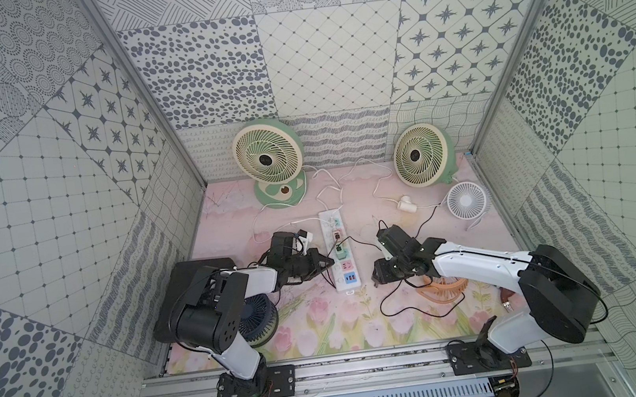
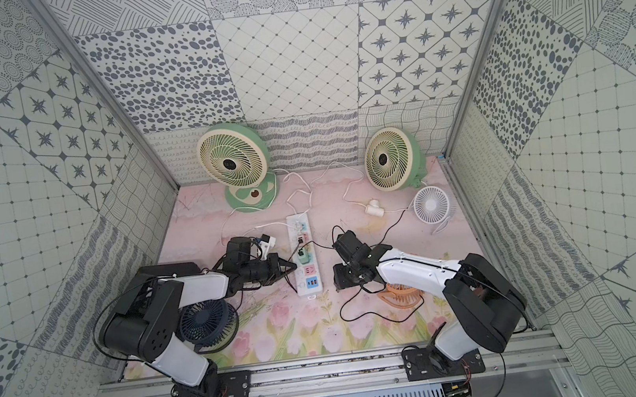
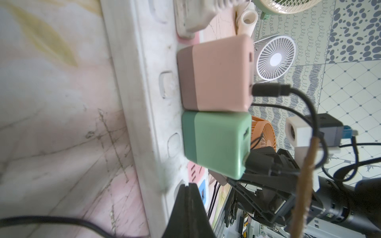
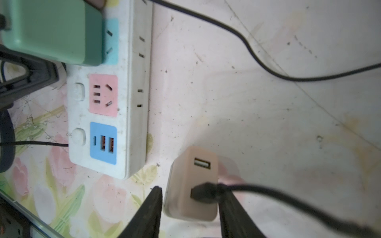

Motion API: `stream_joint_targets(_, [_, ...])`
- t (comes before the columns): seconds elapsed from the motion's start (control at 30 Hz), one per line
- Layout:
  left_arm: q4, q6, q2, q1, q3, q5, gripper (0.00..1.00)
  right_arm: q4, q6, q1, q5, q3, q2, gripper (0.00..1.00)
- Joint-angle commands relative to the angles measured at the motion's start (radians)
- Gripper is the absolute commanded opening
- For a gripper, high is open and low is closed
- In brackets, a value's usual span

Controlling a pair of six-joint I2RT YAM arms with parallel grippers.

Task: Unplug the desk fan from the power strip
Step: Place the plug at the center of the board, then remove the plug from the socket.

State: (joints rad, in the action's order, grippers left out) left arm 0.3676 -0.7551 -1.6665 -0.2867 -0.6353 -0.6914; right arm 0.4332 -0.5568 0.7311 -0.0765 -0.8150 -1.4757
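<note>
Power strip (image 1: 344,266) lies between my claws: left claw (image 1: 332,261) pressed together at its left edge, right claw (image 4: 190,189) spread around a beige USB adapter (image 4: 183,171).

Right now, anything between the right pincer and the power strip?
Nothing visible. In the right wrist view only bare mat separates the right pincer from the USB end of the power strip. A tan adapter with a black cable plugged in sits between the pincer's fingers, off the strip; whether it's gripped, I can't tell.
</note>
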Motion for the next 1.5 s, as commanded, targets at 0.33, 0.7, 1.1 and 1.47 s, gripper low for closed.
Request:
stream_joint_targets(0.33, [-0.012,0.007,-0.016,0.009,-0.078,0.015,0.00,-0.033,0.056,0.036,0.113,-0.056,0.155,0.43])
stream_joint_targets(0.7, [0.077,-0.041,-0.126,0.020,-0.095,-0.020,0.00,-0.245,0.065,0.241,0.414,-0.216,-0.077,0.45])
stream_joint_targets(1.1, [0.122,-0.067,-0.184,0.030,-0.092,-0.048,0.00,-0.268,-0.008,0.277,0.567,-0.345,-0.306,0.49])
stream_joint_targets(1.47, [0.119,-0.069,-0.188,0.037,-0.086,-0.047,0.00,-0.261,-0.015,0.270,0.614,-0.421,-0.415,0.42])
